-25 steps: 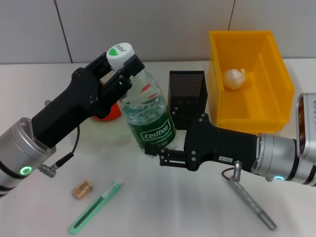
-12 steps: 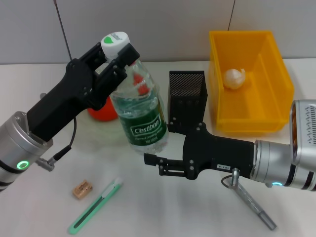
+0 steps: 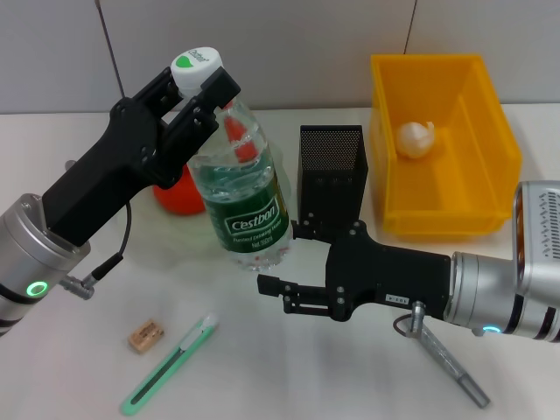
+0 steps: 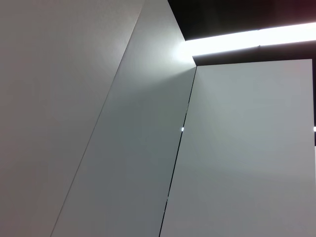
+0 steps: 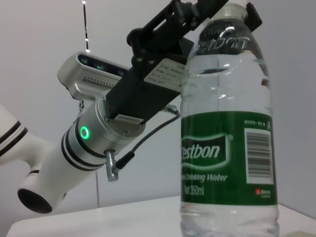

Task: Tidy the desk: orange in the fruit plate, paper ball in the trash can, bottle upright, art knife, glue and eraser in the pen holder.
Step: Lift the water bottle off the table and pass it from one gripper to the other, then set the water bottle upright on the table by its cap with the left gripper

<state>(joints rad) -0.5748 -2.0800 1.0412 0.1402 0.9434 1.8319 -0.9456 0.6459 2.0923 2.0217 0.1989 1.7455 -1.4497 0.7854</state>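
Note:
A clear water bottle [image 3: 243, 206] with a green label and a white cap hangs nearly upright, its base off the table. My left gripper [image 3: 199, 87] is shut on its neck just below the cap. The right wrist view shows the bottle [image 5: 227, 133] and the left gripper [image 5: 197, 19]. My right gripper [image 3: 273, 294] is open, just in front of the bottle's base and apart from it. The orange [image 3: 179, 194] lies behind the left arm, partly hidden. The paper ball [image 3: 416, 137] lies in the yellow bin [image 3: 490, 131]. The eraser [image 3: 144, 335] and green art knife [image 3: 166, 369] lie at the front left. The grey glue stick [image 3: 446, 360] lies at the front right.
The black mesh pen holder [image 3: 331, 175] stands behind the right gripper, right of the bottle. The left wrist view shows only wall panels and a ceiling light.
My left gripper has swung the bottle from tilted to nearly upright and moved it left. My right gripper has stayed open and moved down slightly.

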